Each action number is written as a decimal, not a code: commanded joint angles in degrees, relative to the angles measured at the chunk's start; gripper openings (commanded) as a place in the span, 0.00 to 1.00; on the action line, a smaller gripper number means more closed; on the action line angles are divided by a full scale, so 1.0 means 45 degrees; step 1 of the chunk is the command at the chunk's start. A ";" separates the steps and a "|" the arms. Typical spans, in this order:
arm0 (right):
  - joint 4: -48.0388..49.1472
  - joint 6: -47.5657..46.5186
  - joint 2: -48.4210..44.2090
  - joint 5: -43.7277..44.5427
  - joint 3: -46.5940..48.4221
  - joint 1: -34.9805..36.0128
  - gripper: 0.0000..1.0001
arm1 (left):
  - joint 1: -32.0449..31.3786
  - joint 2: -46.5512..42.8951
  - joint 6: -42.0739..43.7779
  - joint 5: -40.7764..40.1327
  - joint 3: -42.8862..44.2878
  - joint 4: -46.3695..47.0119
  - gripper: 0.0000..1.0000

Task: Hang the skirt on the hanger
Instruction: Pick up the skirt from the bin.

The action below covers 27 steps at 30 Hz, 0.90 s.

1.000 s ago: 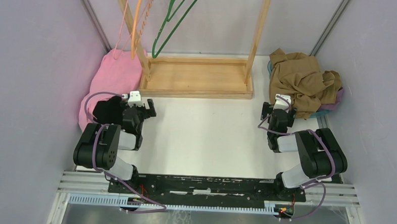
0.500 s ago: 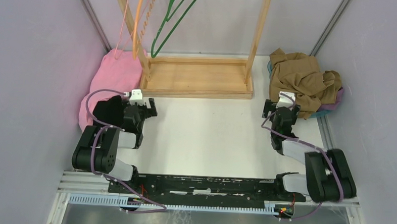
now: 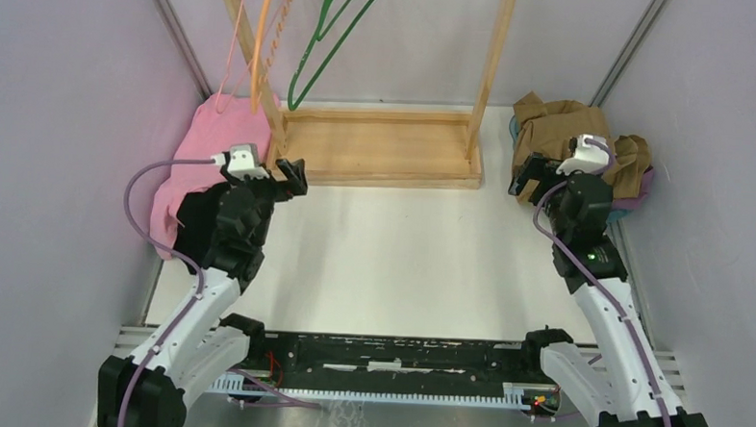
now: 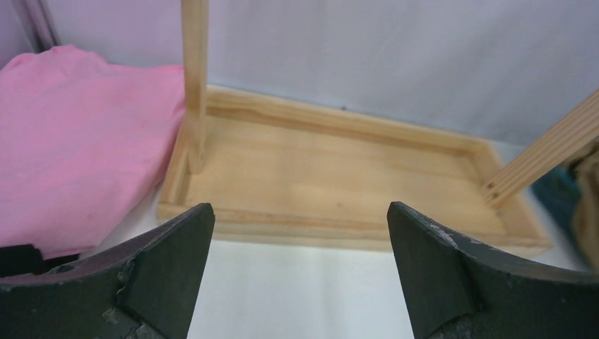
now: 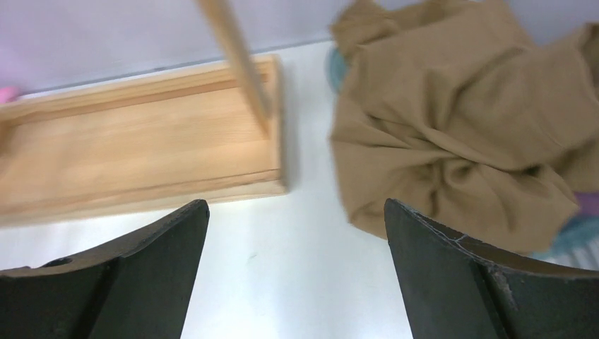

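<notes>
Seen from the overhead camera, two robot arms reach out across a white bench (image 3: pixel 401 263) toward a wooden rack (image 3: pixel 377 146) standing at its far edge. The left hand (image 3: pixel 289 176) hangs just before the rack's near left corner, its fingers spread wide with nothing between them. The right hand (image 3: pixel 528 177), equally wide apart and empty, sits at the near edge of the skirt (image 3: pixel 570 130), a crumpled brown heap at the far right of the bench, beside the rack's right post and lying over a teal basket (image 3: pixel 610 219).

Only the overhead camera takes in the green hanger (image 3: pixel 329 38), hooked high on the rack at its left side, with an orange hanger (image 3: pixel 259 45) next to it. It also shows a pink cloth (image 3: pixel 213 144) bunched against the left wall.

The left wrist camera looks between its hand's dark fingers (image 4: pixel 169 261) into the rack's shallow base tray, with the pink cloth (image 4: pixel 78 141) pressed against the tray's left side and a sliver of basket (image 4: pixel 558 194) past its right end.

The right wrist camera brings out the skirt's folds (image 5: pixel 459 120), the cloth spilling off the basket (image 5: pixel 572 233) onto the bench just right of the tray's corner; whether the hand touches it cannot be told.
</notes>
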 commanded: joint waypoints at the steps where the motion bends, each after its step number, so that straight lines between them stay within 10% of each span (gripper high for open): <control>1: -0.2395 0.0574 -0.0888 -0.3382 0.1223 -0.0002 1.00 | -0.0343 -0.0406 -0.3018 0.0679 0.2291 -0.3064 0.99; 15: -0.6595 0.1857 0.2740 0.4992 0.5788 -0.0320 0.98 | -0.0564 0.3145 -0.6663 0.8586 0.3361 -0.1154 0.99; 27: -0.6708 0.4687 0.6276 0.1719 0.7327 -0.5659 0.87 | -0.5844 0.4534 -0.3403 -0.0077 0.4120 -0.4795 0.99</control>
